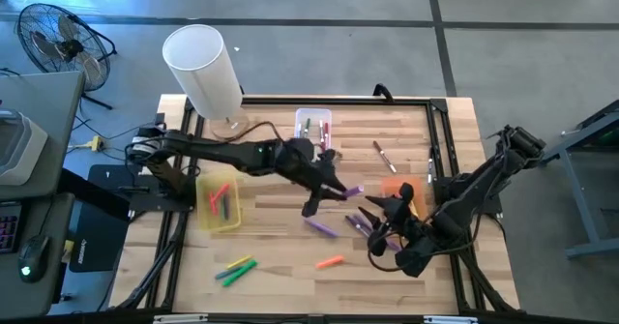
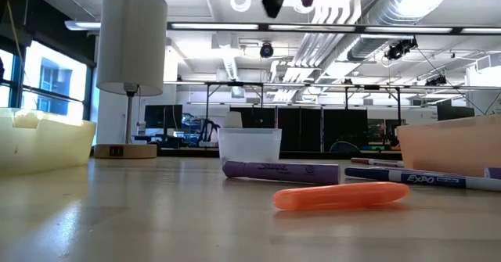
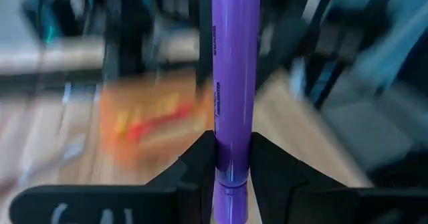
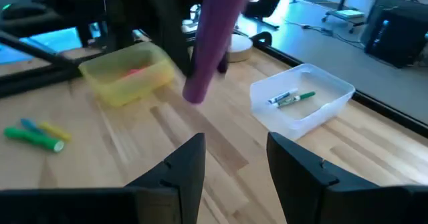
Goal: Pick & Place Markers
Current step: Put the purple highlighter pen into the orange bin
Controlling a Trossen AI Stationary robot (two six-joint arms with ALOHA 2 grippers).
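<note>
Purple marker pinched upright between the left gripper's fingers, raised above mid-desk, its long axis standing crosswise to them. Right gripper, fingers spread and empty, waits just beside, likely for a handover.

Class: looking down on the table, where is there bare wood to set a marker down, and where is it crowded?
Bare wood lies between the yellow bin and the clear bin. It is crowded by the orange bin, around the right gripper.
</note>
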